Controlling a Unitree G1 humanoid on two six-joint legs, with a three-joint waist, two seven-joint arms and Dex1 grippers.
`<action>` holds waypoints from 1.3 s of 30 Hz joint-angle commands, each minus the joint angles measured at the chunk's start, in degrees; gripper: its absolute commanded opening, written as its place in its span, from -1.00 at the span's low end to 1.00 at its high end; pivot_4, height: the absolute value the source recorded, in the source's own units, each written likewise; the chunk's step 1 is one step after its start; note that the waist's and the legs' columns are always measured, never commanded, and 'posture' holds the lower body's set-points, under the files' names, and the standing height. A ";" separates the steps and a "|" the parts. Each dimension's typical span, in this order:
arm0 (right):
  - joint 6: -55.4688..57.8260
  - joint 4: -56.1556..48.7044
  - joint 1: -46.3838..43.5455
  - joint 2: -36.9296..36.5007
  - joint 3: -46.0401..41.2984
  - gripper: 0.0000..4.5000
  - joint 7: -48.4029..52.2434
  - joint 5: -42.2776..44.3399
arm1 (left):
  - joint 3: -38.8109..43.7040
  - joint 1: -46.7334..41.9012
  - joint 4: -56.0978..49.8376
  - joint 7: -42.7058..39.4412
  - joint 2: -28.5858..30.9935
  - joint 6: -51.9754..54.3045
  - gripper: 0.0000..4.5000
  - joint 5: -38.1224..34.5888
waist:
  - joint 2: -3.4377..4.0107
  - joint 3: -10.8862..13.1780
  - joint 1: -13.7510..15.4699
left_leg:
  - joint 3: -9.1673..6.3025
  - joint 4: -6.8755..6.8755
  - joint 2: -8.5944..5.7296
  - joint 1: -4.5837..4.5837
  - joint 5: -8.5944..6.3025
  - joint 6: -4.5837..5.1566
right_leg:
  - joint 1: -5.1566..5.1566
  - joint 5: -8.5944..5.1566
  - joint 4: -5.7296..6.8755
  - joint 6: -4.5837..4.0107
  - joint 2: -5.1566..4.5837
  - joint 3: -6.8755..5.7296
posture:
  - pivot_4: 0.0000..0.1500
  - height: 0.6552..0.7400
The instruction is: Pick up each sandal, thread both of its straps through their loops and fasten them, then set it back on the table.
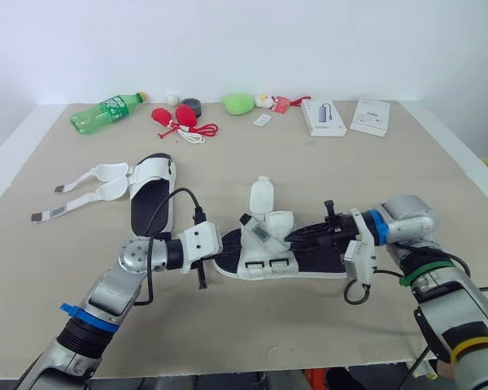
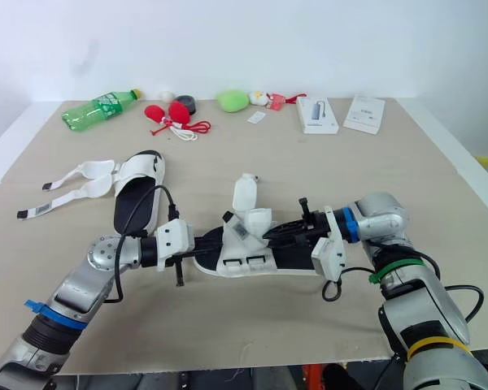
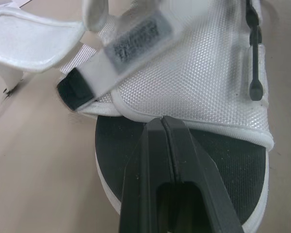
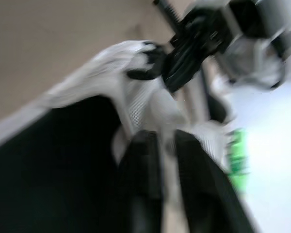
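**Near sandal on the worktop, straps not yet fastened**

We are in the threading step on the near sandal. It lies lengthwise on the worktop, between the two arms.

The left end effector is closed, fingers pressed together. Its tips sit at the hem of the white mesh upper, above the black footbed. Whether they nip any fabric, we cannot tell.

The right end effector reaches in over the heel end. Its fingers stand narrow with pale material between them, but they are opening, not holding the sandal.

One strap stands up loose on the far side. A tagged strap lies across the upper.

The next move calls for taking a free strap end and guiding it through its loop while the other arm steadies the sole.

The second sandal waits to the left, its straps spread open.

Along the far edge, a green bottle lies capped on its side with no liquid visible. Two flat boxes are closed, their contents hidden.
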 commanded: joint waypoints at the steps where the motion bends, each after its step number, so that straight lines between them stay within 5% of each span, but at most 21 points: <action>1: 18.16 -8.83 -0.24 -3.33 2.55 0.11 2.39 5.02 | 0.46 -0.06 -0.04 -0.70 0.80 -0.64 -1.00 0.07 | 0.01 0.00 0.02 | 0.00 0.00 0.00 0.00 0.00 0.00 | 0.00 0.00 0.00 0.00 0.00 0.00 | 1.00 1.00; 10: 86.01 -32.41 -6.96 -11.26 -5.10 0.11 -7.64 15.63 | 0.32 -1.28 1.78 -1.43 0.53 -1.54 -1.00 0.40 | 0.11 0.04 0.27 | 0.06 0.00 0.01 -0.11 0.00 0.00 | -0.19 0.01 0.01 -0.06 -0.05 0.02 | 1.00 1.00; 21: 137.83 -39.30 -20.33 -1.80 -5.30 0.11 -22.61 14.84 | -0.52 -3.04 3.09 -1.90 -0.89 -3.16 -1.00 1.16 | 0.11 0.03 0.30 | 0.11 -0.02 0.01 -0.42 0.00 0.00 | -0.51 0.00 0.02 -0.09 -0.07 0.01 | 1.00 1.00; 31: 155.07 -43.67 -20.58 -2.40 -1.36 0.11 -18.37 14.37 | -0.94 -2.28 1.86 -1.25 -1.41 -3.19 -1.00 1.49 | 0.11 0.03 0.89 | 0.05 -0.02 -0.01 -0.63 -0.01 0.01 | -0.65 0.03 0.02 0.14 -0.04 -0.02 | 1.00 1.00; 39: 153.41 -39.58 -18.67 -0.52 2.04 0.11 -17.94 9.22 | -1.30 -1.76 1.32 -0.52 -1.79 -2.96 -1.00 1.50 | 0.11 0.02 0.95 | 0.07 0.03 -0.01 -0.63 -0.01 0.01 | -0.65 -0.01 0.02 0.04 -0.04 -0.02 | 1.00 1.00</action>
